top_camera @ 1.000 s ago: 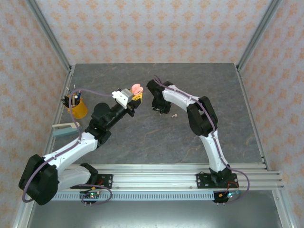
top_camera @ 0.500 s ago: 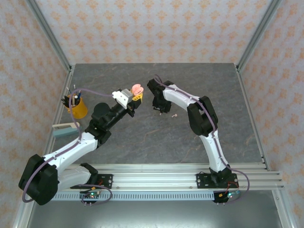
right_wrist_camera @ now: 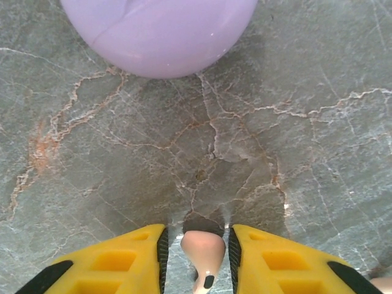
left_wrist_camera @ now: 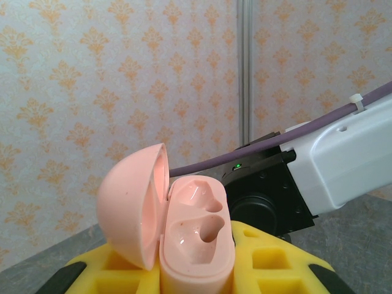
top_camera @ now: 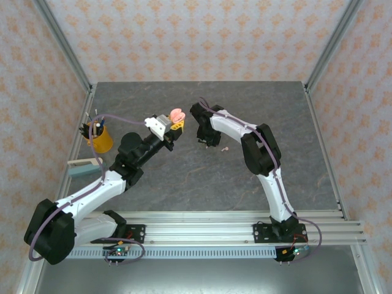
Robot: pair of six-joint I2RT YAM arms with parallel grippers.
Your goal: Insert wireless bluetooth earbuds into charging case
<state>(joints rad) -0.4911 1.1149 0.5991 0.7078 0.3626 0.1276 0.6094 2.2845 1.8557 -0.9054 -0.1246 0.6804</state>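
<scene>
Over the worktop (top_camera: pixel 184 177) my left hand (left_wrist_camera: pixel 196 272) is clamped on the pink case (left_wrist_camera: pixel 196 236), whose lid is open. To its right sit a lilac case (right_wrist_camera: pixel 159 30) and my right hand (right_wrist_camera: pixel 197 245), fingers narrowly apart around a pink earbud (right_wrist_camera: pixel 204 250). I cannot tell if they grip it.

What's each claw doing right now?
Left claw: closed on the open pink case.
Right claw: straddles a pink earbud; grip cannot be told.

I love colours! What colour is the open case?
The case is pale pink, clearest in the left wrist view.
</scene>
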